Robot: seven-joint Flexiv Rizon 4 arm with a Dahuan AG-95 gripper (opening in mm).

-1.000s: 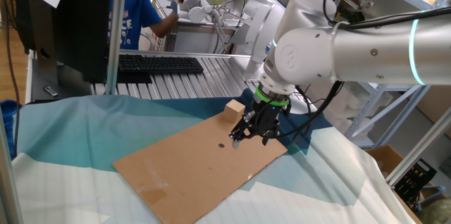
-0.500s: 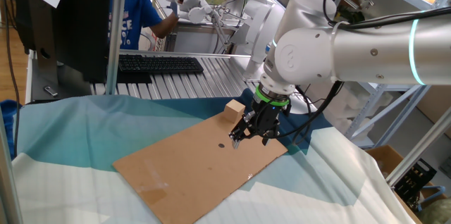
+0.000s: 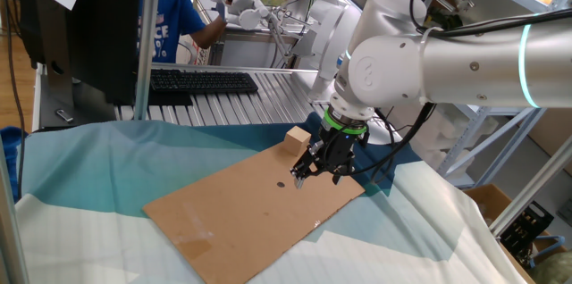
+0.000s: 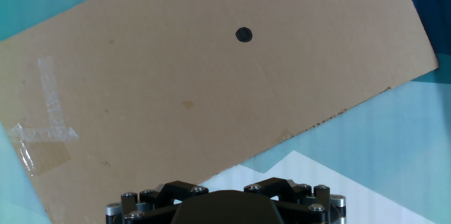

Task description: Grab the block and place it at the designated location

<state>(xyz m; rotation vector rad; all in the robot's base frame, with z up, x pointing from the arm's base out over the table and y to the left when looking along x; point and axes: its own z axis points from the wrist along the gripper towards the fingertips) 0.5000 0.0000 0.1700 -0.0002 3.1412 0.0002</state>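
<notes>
on the far corner of the cardboard (image 3: 241, 213) the block (image 3: 298, 138) lies ungrasped, the gripper (image 3: 304, 177) near it; whether its fingers are spread, i cannot tell. grabbing and placing, likely at the dot (image 3: 280, 185), remain.

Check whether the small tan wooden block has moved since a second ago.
No. The block stays at the brown cardboard sheet's far corner, same gap from the black dot.

White print on the blue shirt (image 3: 166, 27) is illegible.
</notes>
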